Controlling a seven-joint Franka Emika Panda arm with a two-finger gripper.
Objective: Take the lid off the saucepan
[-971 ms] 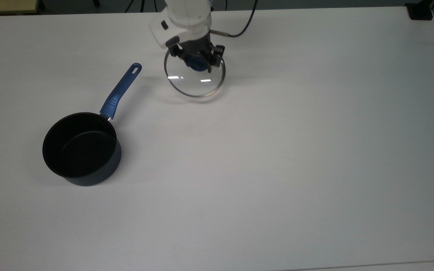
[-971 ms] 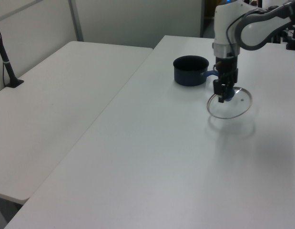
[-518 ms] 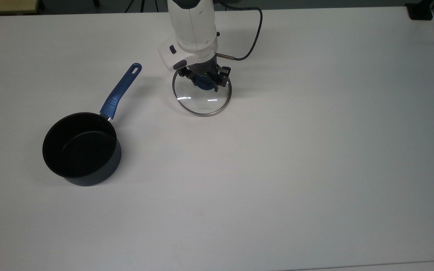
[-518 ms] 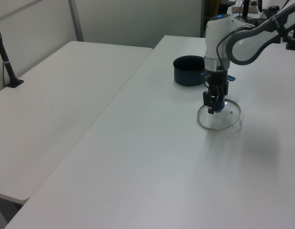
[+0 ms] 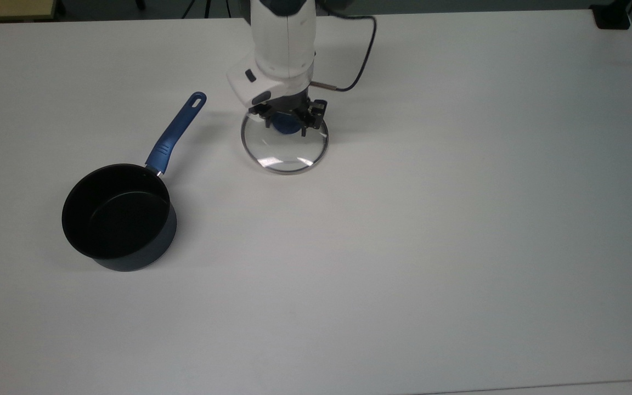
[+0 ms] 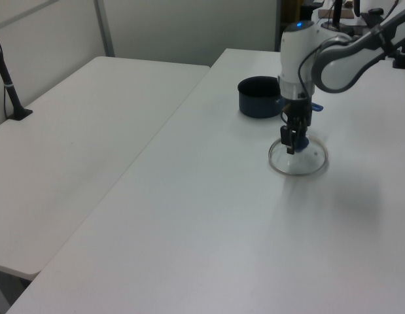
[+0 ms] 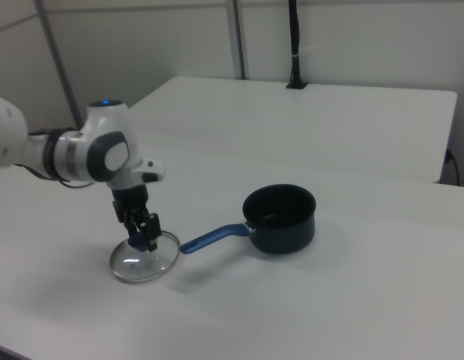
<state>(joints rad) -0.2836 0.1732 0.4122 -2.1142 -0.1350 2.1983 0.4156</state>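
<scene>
Lid [image 5: 285,147] is already off and looks to be flat on the white table [image 5: 458,219], with its blue knob [image 5: 283,124] right between the jaws. The gripper [image 5: 285,122] is letting go of the knob, fingers well apart and still opening. Biggest risk imo: it's clear glass with a thin steel rim, so pulling up before fully letting go could drag or tip it and clack it down. The saucepan [image 5: 119,218] sits well off to the top view's left of the jaws, dark navy, black inside, long blue handle [image 5: 176,133] aimed roughly toward them.
</scene>
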